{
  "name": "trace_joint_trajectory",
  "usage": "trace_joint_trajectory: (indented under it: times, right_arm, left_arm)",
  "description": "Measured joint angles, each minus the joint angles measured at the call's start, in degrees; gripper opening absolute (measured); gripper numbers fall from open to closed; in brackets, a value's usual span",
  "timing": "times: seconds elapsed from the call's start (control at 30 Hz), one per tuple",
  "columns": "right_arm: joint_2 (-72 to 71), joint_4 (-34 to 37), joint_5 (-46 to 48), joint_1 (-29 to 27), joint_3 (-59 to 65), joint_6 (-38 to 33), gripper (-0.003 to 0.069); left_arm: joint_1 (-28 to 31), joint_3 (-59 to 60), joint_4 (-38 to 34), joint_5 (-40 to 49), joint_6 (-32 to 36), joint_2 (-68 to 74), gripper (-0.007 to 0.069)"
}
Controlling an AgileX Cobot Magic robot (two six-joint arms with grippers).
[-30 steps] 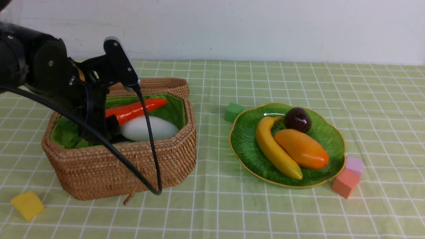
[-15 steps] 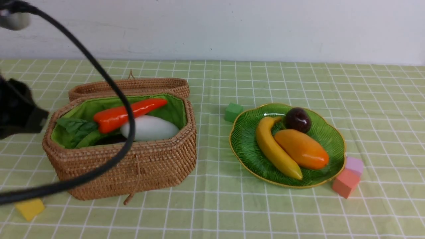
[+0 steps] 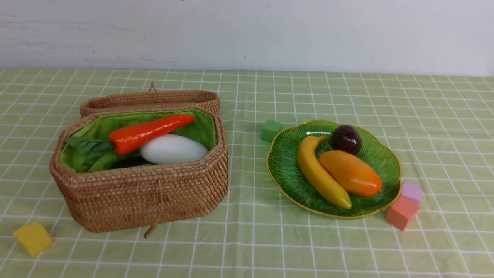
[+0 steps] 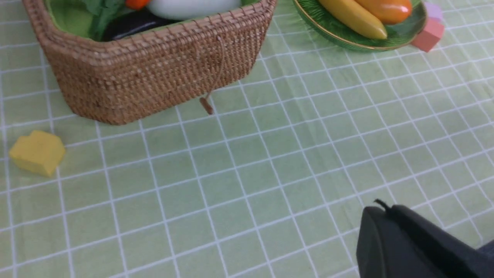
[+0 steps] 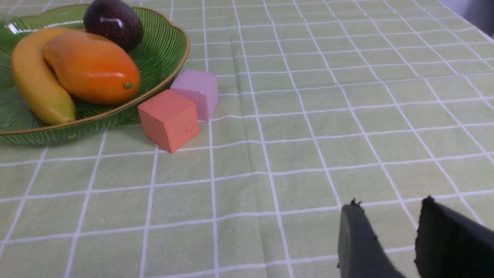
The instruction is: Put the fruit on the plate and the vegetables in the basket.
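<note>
The woven basket (image 3: 146,193) stands at the left with its lid back. Inside lie the orange-red carrot (image 3: 148,131), the white oval vegetable (image 3: 173,150) and, mostly hidden beneath them, the dark eggplant (image 3: 129,163). On the green plate (image 3: 285,154) at the right rest the banana (image 3: 320,175), the orange-yellow fruit (image 3: 351,173) and the round purple fruit (image 3: 346,139). Neither arm shows in the front view. My left gripper (image 4: 380,208) is shut and empty, above bare cloth nearer than the basket (image 4: 154,73). My right gripper (image 5: 389,202) is open and empty, to the right of the plate (image 5: 170,65).
Foam cubes lie on the checked green cloth: a yellow cube (image 3: 32,238) at the front left of the basket, a green cube (image 3: 271,130) behind the plate's left edge, and an orange cube (image 3: 401,213) and a pink cube (image 3: 412,192) against the plate's right side.
The left arm has lifted out of the basket and drawn back out of the front view, and its gripper has closed. The carrot lies in the basket where it was let go.
</note>
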Motion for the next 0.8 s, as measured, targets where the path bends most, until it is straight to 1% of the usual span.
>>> trace_joint_trajectory:
  times: [0.2,0.63,0.73,0.8]
  right_arm:
    - [0.0,0.0,0.0,0.0,0.0,0.0,0.0239]
    - [0.0,0.0,0.0,0.0,0.0,0.0,0.0239]
    - [0.0,0.0,0.0,0.0,0.0,0.0,0.0239]
    - [0.0,0.0,0.0,0.0,0.0,0.0,0.0239]
  left_arm:
    - [0.0,3.5,-1.1,0.5,0.0,-5.2,-0.0013]
    - [0.0,4.0,-1.1,0.9,0.0,-5.5,-0.0013]
    - [0.0,4.3,-1.0,-2.8,0.0,-5.5,-0.0013]
    - [0.0,5.6,-1.0,-7.6,0.0,-5.5,-0.0013]
